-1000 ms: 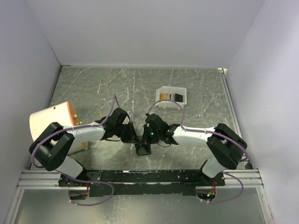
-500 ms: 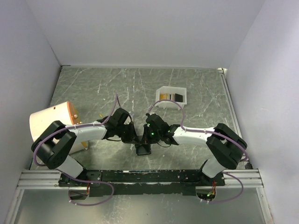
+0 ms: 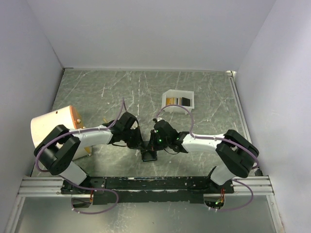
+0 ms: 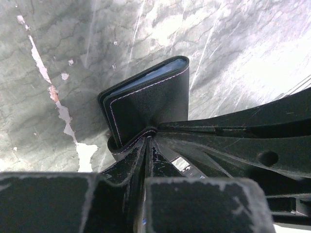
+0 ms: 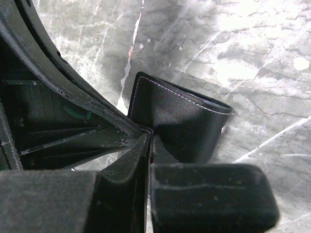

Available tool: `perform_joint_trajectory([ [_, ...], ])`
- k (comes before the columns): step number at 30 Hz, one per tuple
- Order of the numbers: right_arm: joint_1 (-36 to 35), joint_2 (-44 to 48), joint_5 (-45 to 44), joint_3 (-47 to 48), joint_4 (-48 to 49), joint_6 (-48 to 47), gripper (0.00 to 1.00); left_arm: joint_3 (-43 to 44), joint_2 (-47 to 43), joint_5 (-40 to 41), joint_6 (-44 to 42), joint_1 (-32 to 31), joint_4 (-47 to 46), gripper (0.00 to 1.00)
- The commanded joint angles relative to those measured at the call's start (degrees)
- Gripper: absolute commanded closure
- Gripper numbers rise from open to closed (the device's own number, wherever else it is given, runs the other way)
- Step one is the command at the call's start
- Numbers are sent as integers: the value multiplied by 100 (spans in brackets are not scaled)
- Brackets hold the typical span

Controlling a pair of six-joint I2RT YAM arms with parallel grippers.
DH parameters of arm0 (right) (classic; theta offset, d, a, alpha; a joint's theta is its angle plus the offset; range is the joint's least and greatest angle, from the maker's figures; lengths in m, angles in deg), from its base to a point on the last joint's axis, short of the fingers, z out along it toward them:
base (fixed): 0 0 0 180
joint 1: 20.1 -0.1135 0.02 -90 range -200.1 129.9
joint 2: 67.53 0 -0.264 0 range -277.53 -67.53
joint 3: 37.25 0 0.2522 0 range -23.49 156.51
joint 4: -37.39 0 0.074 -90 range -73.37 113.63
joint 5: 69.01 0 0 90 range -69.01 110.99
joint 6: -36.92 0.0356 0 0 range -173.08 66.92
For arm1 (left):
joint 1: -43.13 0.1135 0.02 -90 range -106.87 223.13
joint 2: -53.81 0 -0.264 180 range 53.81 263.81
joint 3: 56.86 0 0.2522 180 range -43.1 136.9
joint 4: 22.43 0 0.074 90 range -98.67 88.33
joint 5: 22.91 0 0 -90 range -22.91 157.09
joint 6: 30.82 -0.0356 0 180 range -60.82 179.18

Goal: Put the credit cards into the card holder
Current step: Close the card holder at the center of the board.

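While both tools (image 4: 148, 135) (image 5: 149, 132) pinch it, card holder (image 4: 146, 99) (black) sits folded.

The left arm (image 3: 92, 138) and the right arm (image 3: 204, 142) both reach inward and low, elbows out to the sides, nearly meeting in the middle. The left gripper (image 4: 147, 137) and the right gripper (image 5: 149, 133) are each closed tight, pinching an edge of the card holder (image 4: 146, 102).

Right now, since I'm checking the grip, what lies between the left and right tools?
The black card holder, folded, pinched by the left tool and the right tool; both wrist views show it.
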Motion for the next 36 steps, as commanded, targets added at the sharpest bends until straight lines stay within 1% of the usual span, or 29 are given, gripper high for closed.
perform_joint_trajectory([
  [1,5,-173,-208,-352,-519,-206,100,164,231,319,-91,-126,415,89],
  [10,1,-177,-233,-588,-339,-285,100,468,493,562,-105,-273,837,88],
  [15,6,-172,-172,-762,-204,-283,100,469,599,638,6,-424,882,88],
  [21,8,-15,-397,-289,-458,-317,100,696,475,803,-23,-441,1015,84],
  [23,22,72,-498,-34,-612,-358,94,828,369,903,-60,-436,1114,83],
  [26,37,253,-686,373,-929,-414,82,1009,42,1113,-128,-438,1274,77],
  [29,46,512,-880,688,-1149,-441,75,1240,-442,1388,-183,-440,1512,72],
  [30,59,608,-949,748,-1220,-435,73,1331,-600,1498,-204,-441,1633,70],
  [34,58,1091,-1269,974,-1637,-394,60,1746,-1222,2193,-378,-440,2218,58],
  [36,53,1477,-1471,1054,-1812,-393,53,1991,-1554,2464,-477,-432,2486,50],
])
